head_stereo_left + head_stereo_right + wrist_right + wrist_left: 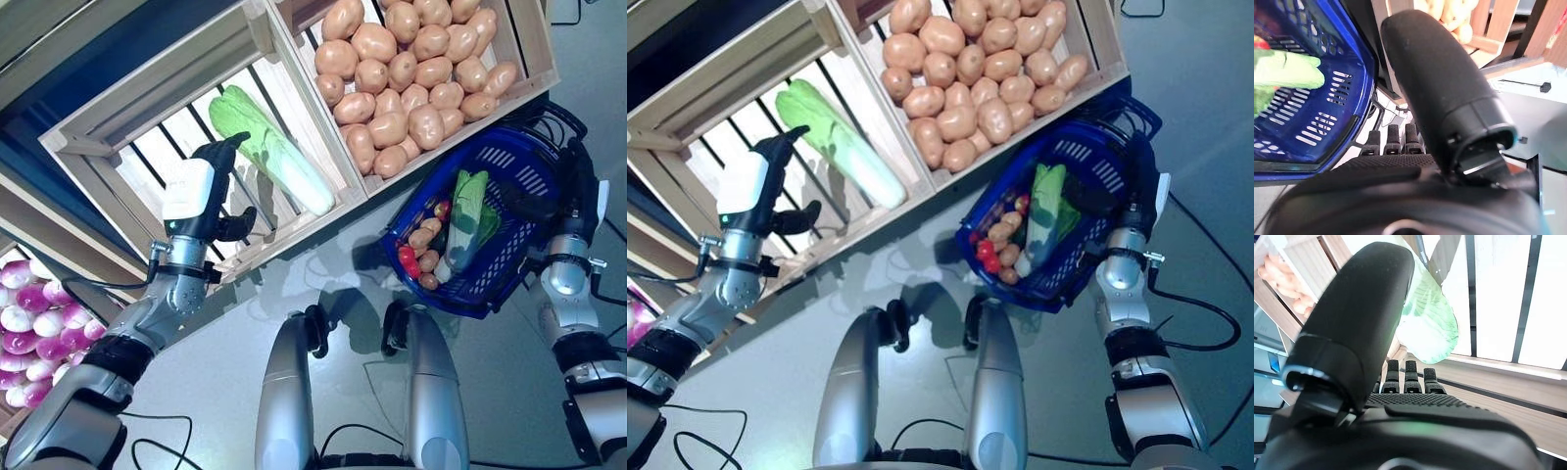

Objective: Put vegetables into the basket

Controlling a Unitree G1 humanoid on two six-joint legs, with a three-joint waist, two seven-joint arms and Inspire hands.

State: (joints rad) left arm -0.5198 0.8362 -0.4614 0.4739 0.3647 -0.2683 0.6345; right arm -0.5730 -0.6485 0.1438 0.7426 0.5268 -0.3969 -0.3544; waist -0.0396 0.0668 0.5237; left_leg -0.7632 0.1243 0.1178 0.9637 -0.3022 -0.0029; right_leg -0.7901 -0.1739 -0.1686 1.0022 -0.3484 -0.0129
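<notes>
I can read no labels or writing on anything here. My left hand (209, 186) reaches into the slatted wooden crate (108, 117), fingers stretched out straight toward the leafy end of the long green cabbage (269, 147) that lies alone on the slats. In the head views the fingertips sit right at the leaves; whether they touch I cannot tell. The thumb sticks out to the side over the slats. From the left wrist view the fingers look relaxed and hold nothing, with the pale green leaves just past them.

My right hand (578, 186) is at the far side of the blue basket (1097, 264), by its black handle (534, 206). I cannot tell from any view whether the fingers wrap the handle; the right wrist view shows only the thumb standing up and short finger ends beside the basket wall.

Inside the basket I see another green cabbage (468, 220) lying lengthwise, a few small potatoes (421, 238) and red tomatoes (407, 258) beside it. The neighbouring crate (534, 59) is piled with potatoes (402, 69). Purple-white vegetables (34, 318) show at the lower left.
</notes>
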